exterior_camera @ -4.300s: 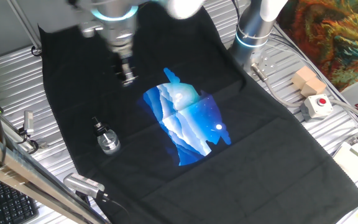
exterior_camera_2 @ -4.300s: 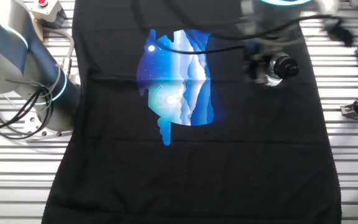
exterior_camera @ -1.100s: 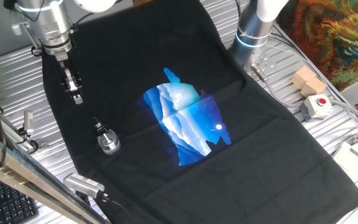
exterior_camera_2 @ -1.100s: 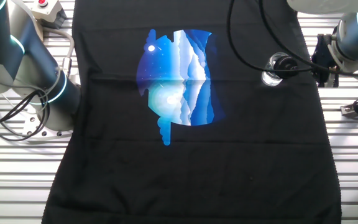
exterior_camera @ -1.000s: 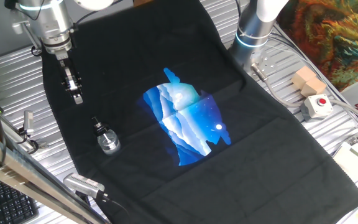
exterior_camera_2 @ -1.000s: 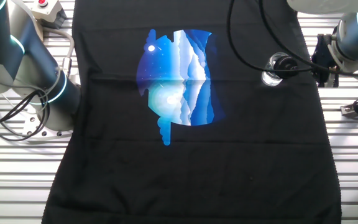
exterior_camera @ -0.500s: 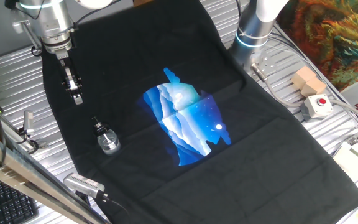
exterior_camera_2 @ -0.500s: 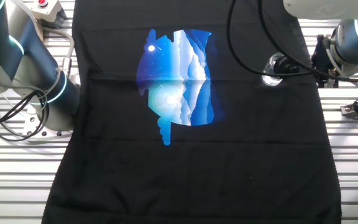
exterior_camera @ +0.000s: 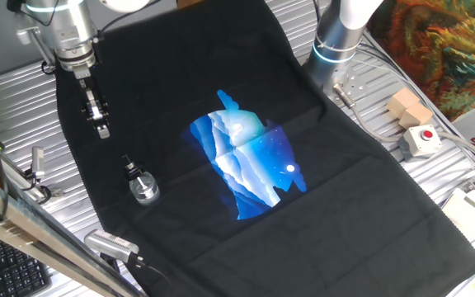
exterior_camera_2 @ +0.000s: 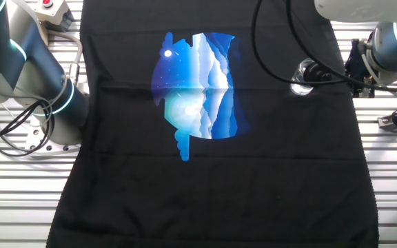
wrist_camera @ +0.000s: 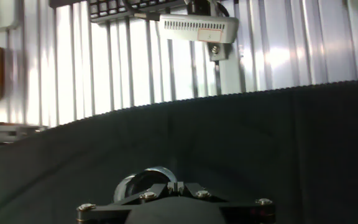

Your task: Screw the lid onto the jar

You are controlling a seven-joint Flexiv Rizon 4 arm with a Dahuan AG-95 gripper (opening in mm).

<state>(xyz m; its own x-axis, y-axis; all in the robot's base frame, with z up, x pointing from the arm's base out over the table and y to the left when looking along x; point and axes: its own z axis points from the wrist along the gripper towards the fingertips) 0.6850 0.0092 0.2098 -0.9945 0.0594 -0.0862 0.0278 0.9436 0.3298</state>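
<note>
One fixed view: the tool (exterior_camera: 101, 130) hangs on the arm over the far left part of the black cloth (exterior_camera: 345, 214), fingers pointing down, tips well above the cloth. The fingers look close together with nothing seen between them, but the gap is too small to read, so I cannot tell how far open it is. The jar (exterior_camera: 145, 189), clear shiny glass, stands upright on the cloth nearer the camera and a bit to the right of the tool, apart from it. The lid (exterior_camera: 129, 168), small and dark, is on the jar.

The other fixed view: jar (exterior_camera_2: 300, 85) and lid (exterior_camera_2: 312, 69) sit near the right edge of the cloth, partly crossed by a black cable; the tool end is beside them to the right, over the cloth edge.

Hand view: the jar (wrist_camera: 140, 185) shows low in frame, right above the tool's body, the ribbed metal counter (wrist_camera: 135, 68) beyond the cloth edge. The white box with a red button (exterior_camera: 421, 140) sits far right.
</note>
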